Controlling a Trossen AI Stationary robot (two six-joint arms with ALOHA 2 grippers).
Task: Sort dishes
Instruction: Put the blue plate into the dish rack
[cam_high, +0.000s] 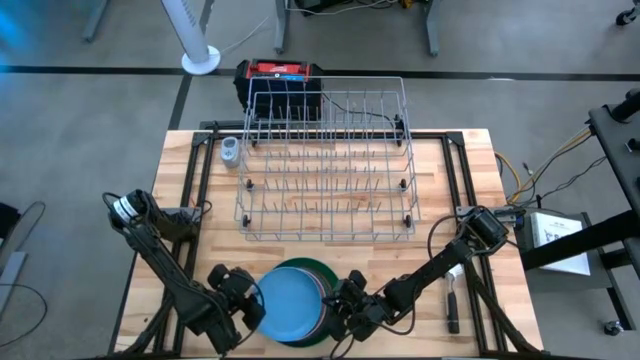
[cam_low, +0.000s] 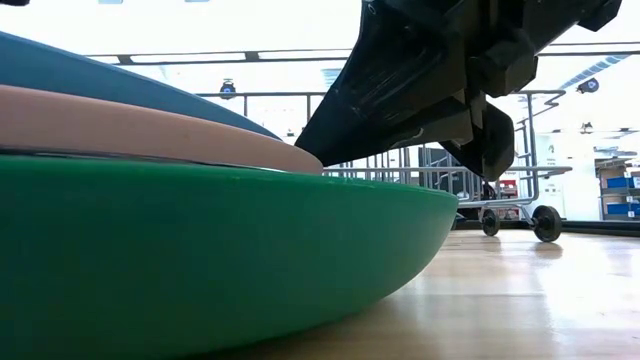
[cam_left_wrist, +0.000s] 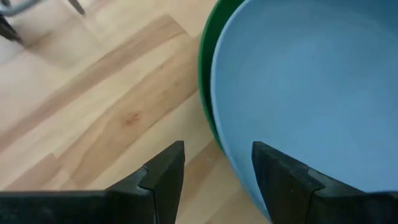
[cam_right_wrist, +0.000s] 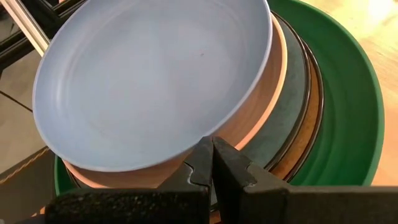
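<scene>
A stack of dishes stands near the table's front edge. The light blue plate (cam_right_wrist: 149, 81) lies on top, over the pale pink one (cam_right_wrist: 264, 99). Below them are dark plates with an orange-brown rim (cam_right_wrist: 314, 118), and the larger green plate (cam_right_wrist: 348, 106) rests on the wood at the bottom. My left gripper (cam_left_wrist: 217, 171) is open at the stack's left side, one finger over the blue plate's rim (cam_left_wrist: 233, 162) and the other outside it. My right gripper (cam_right_wrist: 211, 149) is shut at the stack's right side. My left gripper stands astride the blue plate's left rim; I cannot tell whether either finger touches it. My right gripper's shut fingertips (cam_right_wrist: 202, 158) meet the pink plate's outer wall (cam_right_wrist: 186, 163) just under the blue plate's rim. They come slanting down from the table's right.
The grey wire rack (cam_high: 325, 165) fills the middle of the table behind the stack. A black-handled brush (cam_high: 452, 300) lies near the right edge. A small pale object (cam_high: 230, 152) sits at the far left, and a red and black box (cam_high: 280, 80) stands behind the rack.
</scene>
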